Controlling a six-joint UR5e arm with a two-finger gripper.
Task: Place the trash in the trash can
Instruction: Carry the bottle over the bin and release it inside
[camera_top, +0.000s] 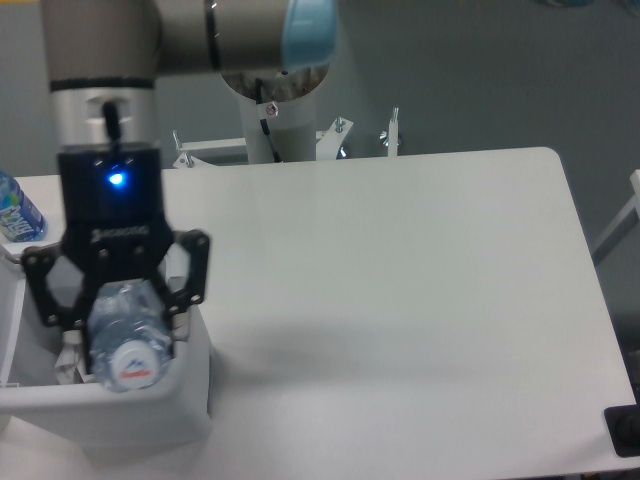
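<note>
Clear ribbed plastic, bluish in tint: the bottle (124, 340) sits clamped between the black fingers (190, 275) of the claw (118, 330), its white cap end turned toward the camera. Claw and bottle hang over the open mouth of the white trash can (150, 405) at the bench's (400, 300) left front. A bit of whitish trash (68, 362) shows inside. A blue-labelled bottle (14, 212) stands at the far left edge
</note>
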